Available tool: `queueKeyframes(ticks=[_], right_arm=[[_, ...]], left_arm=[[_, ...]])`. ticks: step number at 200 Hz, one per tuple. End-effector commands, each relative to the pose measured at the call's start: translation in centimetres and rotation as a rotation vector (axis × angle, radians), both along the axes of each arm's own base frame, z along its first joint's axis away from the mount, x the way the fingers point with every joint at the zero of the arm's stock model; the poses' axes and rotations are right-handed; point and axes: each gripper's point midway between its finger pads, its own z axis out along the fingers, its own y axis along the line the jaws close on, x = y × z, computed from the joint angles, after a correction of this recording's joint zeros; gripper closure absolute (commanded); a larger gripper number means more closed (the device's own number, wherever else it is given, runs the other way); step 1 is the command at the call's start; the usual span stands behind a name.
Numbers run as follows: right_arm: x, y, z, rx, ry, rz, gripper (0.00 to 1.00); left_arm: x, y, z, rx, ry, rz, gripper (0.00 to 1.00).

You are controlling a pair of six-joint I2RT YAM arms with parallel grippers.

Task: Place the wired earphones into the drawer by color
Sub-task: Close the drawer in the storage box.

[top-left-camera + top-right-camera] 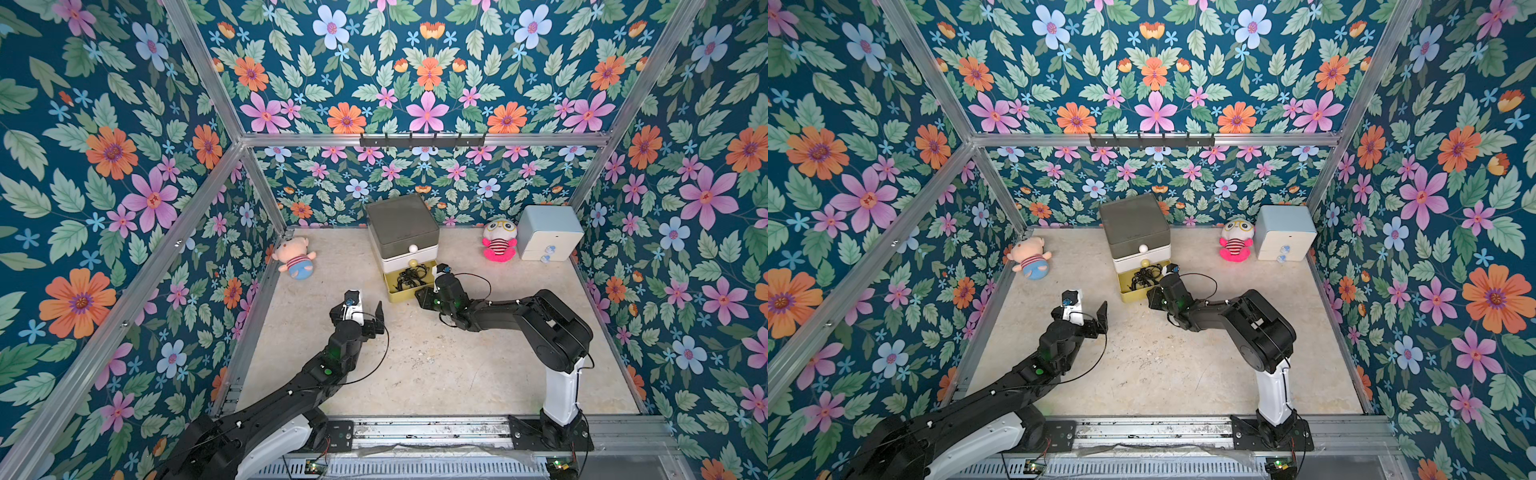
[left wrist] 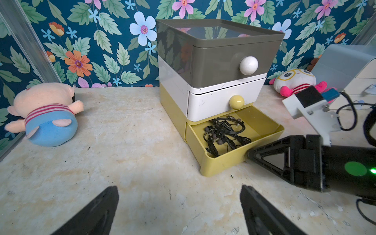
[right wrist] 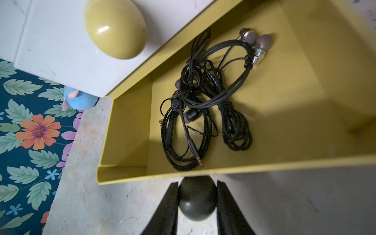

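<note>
Open yellow drawer (image 3: 126, 130), black earphones (image 3: 203, 101) inside, right gripper (image 3: 197, 184) pinching its dark knob (image 3: 197, 203); left gripper (image 2: 179, 189) wide open, empty

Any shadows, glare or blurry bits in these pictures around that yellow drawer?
Right wrist view: shadow darkens part of the yellow drawer, a glare spot sits on the yellow knob, the dark knob looks soft. Left wrist view: the grey drawer mirrors wallpaper.
</note>
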Motion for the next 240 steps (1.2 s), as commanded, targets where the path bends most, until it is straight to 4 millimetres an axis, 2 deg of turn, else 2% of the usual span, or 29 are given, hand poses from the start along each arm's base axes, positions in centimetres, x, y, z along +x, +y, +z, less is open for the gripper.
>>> queueKeyframes(ticks=[1, 240], right_arm=[[1.3, 0.3, 1.0, 0.023, -0.054, -0.021, 0.68], [6.1, 1.4, 0.1, 0.050, -0.138, -0.073, 0.68]], left_arm=[[0.0, 0.2, 0.2, -0.003, -0.008, 0.010, 0.01], [0.1, 0.2, 0.0, 0.008, -0.007, 0.015, 0.01]])
